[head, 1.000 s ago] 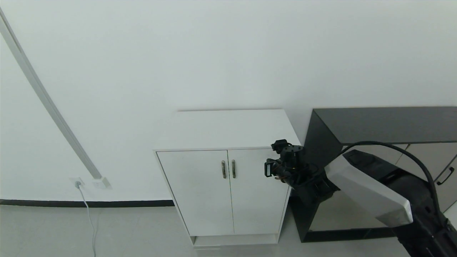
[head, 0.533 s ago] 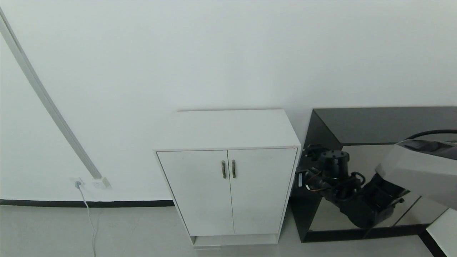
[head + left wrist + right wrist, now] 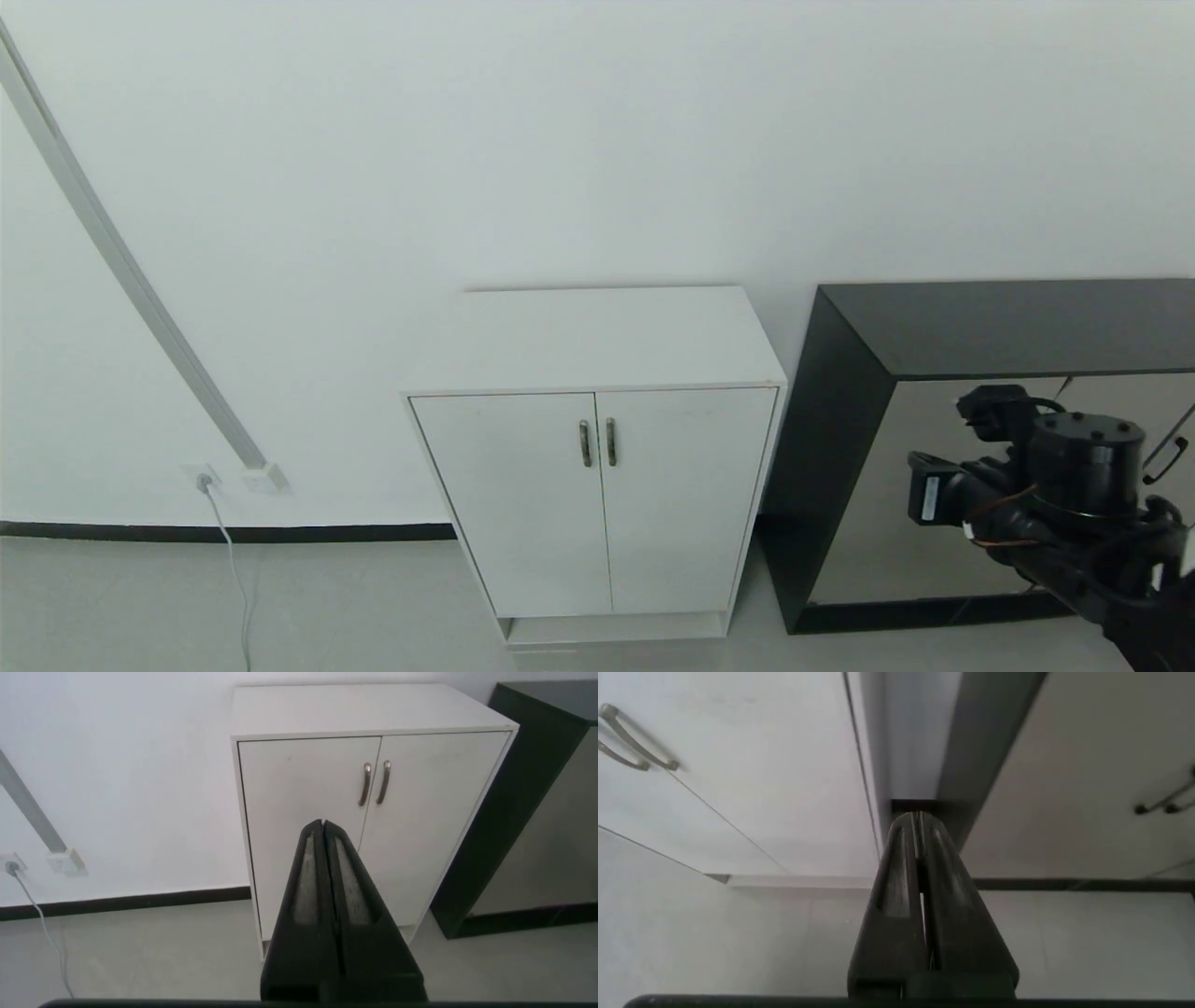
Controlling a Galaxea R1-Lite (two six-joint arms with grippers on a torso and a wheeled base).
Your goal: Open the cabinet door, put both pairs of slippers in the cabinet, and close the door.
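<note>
The white cabinet (image 3: 597, 504) stands against the wall with both doors closed and its two metal handles (image 3: 597, 442) side by side at the middle. My right arm's wrist (image 3: 1083, 467) hangs to the right of it, in front of the dark cabinet. In the right wrist view my right gripper (image 3: 920, 819) is shut on nothing, over the gap between the white cabinet (image 3: 757, 784) and the dark one. My left gripper (image 3: 322, 826) is shut and empty, held back from the white cabinet (image 3: 299, 784), below its handles (image 3: 375, 782).
A dark cabinet (image 3: 840, 420) with grey doors stands right beside the white one. A wall socket with a cable (image 3: 203, 483) sits low on the wall at the left, under a slanted white conduit (image 3: 121, 261). Bare grey floor lies in front.
My right arm has swung to the right, from in front of the white cabinet's right door to in front of the dark cabinet. The cabinet doors stay closed.
</note>
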